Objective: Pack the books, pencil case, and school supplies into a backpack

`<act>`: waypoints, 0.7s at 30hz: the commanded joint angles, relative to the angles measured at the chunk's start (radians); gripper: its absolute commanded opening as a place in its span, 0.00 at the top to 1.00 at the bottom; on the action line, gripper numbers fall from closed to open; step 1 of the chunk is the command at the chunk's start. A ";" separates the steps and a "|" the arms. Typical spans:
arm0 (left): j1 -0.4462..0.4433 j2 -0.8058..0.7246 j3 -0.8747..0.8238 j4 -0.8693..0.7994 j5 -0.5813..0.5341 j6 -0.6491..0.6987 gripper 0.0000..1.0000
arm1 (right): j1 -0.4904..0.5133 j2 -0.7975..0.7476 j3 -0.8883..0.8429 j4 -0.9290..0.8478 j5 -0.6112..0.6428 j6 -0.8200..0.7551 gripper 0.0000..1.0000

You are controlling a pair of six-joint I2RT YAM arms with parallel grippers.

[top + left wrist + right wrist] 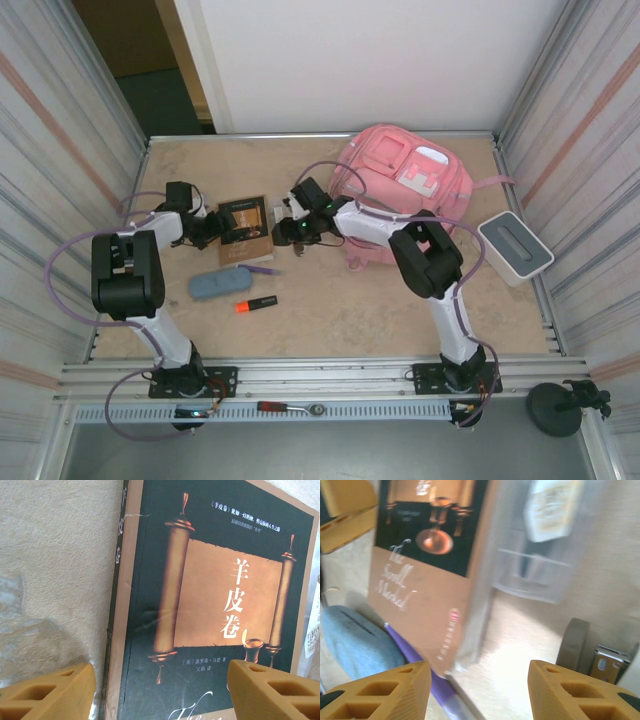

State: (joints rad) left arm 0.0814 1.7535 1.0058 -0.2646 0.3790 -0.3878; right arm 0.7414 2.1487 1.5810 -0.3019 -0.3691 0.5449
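Observation:
The tan book (pixel 245 228) with a dark scroll picture lies flat on the table, left of the pink backpack (pixel 405 185). My left gripper (pixel 212 230) is at the book's left edge, open. In the left wrist view one finger (pixel 47 692) hangs over bare table and the other over the cover (pixel 200 605). My right gripper (pixel 290 235) is open just off the book's right side, with nothing between its fingers (pixel 375 692). Below the book lie the blue-grey pencil case (pixel 218 283), a purple pen (pixel 262 269) and an orange-and-black marker (pixel 256 303).
A grey-white rectangular box (pixel 514 247) sits at the right, near the side wall. A small clear plastic piece with a label (pixel 535 555) lies against the book's right edge. Corrugated walls close in the table on both sides.

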 commanded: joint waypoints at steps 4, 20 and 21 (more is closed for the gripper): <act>-0.002 -0.006 -0.003 -0.006 0.014 0.023 0.29 | 0.021 -0.078 -0.015 -0.053 0.050 -0.028 0.47; -0.002 -0.005 -0.019 0.013 0.020 0.021 0.29 | 0.095 0.102 0.144 -0.042 0.134 0.124 0.44; -0.002 -0.005 -0.021 0.015 0.020 0.022 0.29 | 0.095 0.109 0.145 -0.036 0.132 0.132 0.44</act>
State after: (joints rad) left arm 0.0814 1.7535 0.9989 -0.2569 0.3790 -0.3878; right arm 0.8421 2.2211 1.7020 -0.3225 -0.2630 0.6228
